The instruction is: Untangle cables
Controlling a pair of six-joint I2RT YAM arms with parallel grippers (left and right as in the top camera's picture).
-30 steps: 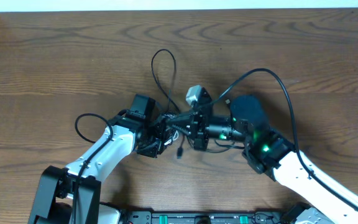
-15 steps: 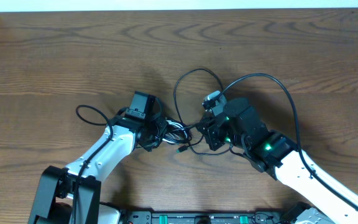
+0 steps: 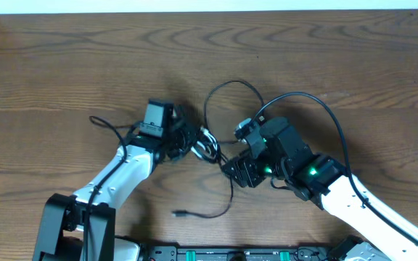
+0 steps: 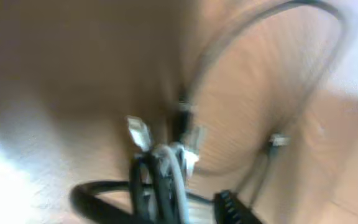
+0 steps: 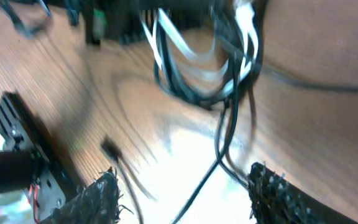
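Observation:
The cables are a knot of black and white loops [image 3: 207,145] at the tip of my left gripper [image 3: 191,141]. In the left wrist view the knot [image 4: 163,180] runs between the fingers of the left gripper [image 4: 163,208]. Blur hides whether they pinch it. My right gripper [image 3: 232,170] is just right of the knot and open. In its wrist view the knot [image 5: 204,68] lies ahead of the right gripper [image 5: 188,199]. One black strand [image 5: 219,149] passes loose between the spread fingers. A freed black cable [image 3: 227,199] trails to a plug [image 3: 181,213].
A thin black loop [image 3: 231,85] arches away from the knot toward the far side. The right arm's thick black cable [image 3: 332,109] curves over its wrist. The left arm's own cable [image 3: 100,123] sticks out to the left. The table's back edge [image 3: 209,11] is far off.
My right gripper has opened and let go, and it has dropped back toward the front. A black cable end now lies on the table in front. My left gripper has shifted up and toward the far side with the knot.

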